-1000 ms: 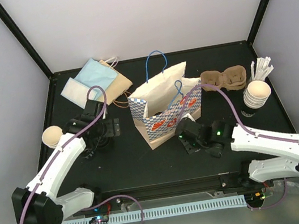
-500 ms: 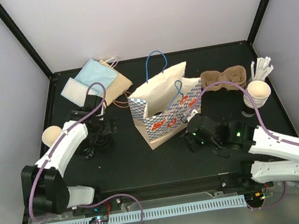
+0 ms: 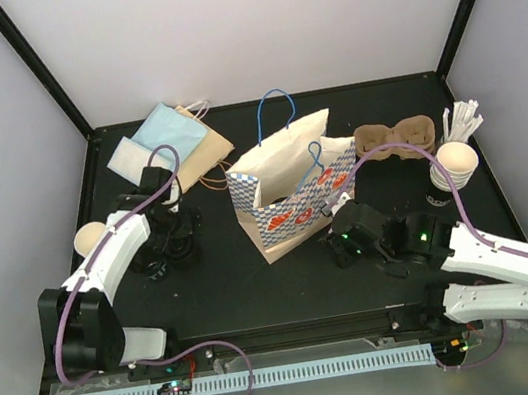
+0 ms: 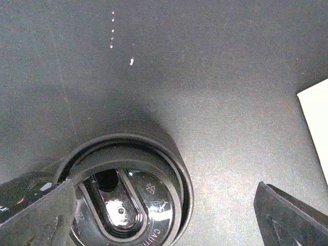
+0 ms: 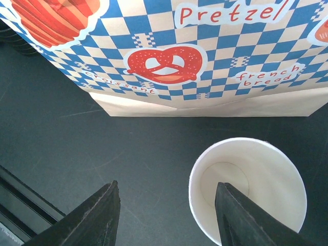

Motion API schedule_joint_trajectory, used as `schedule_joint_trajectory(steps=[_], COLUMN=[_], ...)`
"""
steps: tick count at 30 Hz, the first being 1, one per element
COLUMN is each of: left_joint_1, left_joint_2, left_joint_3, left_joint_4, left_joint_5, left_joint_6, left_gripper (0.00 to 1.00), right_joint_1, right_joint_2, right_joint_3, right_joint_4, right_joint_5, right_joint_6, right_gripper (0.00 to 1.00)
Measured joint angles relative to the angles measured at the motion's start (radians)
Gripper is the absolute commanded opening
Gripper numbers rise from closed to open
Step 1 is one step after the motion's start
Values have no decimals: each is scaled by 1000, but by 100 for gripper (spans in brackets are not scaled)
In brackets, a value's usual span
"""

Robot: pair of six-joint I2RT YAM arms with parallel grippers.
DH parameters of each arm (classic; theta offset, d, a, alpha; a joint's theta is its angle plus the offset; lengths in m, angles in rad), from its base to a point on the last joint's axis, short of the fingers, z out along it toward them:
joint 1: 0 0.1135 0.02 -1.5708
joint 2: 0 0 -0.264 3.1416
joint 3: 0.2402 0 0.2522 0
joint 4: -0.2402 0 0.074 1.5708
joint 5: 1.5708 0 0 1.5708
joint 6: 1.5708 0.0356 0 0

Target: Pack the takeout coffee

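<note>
While the left gripper (image 4: 161, 192) hangs over the dark table (image 4: 205, 77) with its fingers spread as wide as they go, the small round black plastic lid (image 4: 128, 210) lies flat directly beneath it, closer to the left finger than to the right and gripped by neither. It may sit on top of other lids; the wrist view does not settle that. I judge the lid to be light, thin and springy, with a glossy, slippery surface. The stiffest place to take hold looks to be the outer rim, squeezed gently across its full width.

The right gripper (image 5: 166, 189) has its fingers parted about halfway, with bare table and the edge of a paper cup between them. The upright, empty cream-tan paper cup (image 5: 261, 179) stands at its right finger (image 5: 246, 220), which overlaps the rim in view. Whether they touch I cannot tell. The cup should be very light, easy to tip and easy to crush, so a soft grip on the wall below the rolled rim seems safest. The blue-checked paper bag (image 5: 230, 51) stands just ahead of these fingertips, and the brown moulded-pulp two-hole cup tray (image 3: 394, 138) lies farther beyond them to the right
</note>
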Motion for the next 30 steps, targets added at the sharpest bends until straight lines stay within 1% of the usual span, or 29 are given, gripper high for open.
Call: schedule_joint_trajectory(steps=[5, 12, 19, 27, 30], left_joint_1=[0, 0, 21, 67, 76], left_joint_2=[-10, -48, -103, -105, -105], left_joint_3=[0, -33, -56, -70, -70], left_joint_4=[-8, -38, -53, -53, -58], left_joint_5=[37, 54, 50, 42, 13], left_joint_6=[-3, -60, -96, -97, -104], left_gripper=[92, 93, 92, 91, 91], right_joint_1=[0, 0, 0, 0, 0], right_joint_2=[0, 0, 6, 10, 10], right_joint_3=[0, 0, 0, 0, 0], right_joint_4=[1, 11, 14, 16, 16], right_joint_5=[0, -5, -12, -16, -16], right_joint_6=[0, 0, 0, 0, 0], right_gripper=[54, 54, 54, 54, 54])
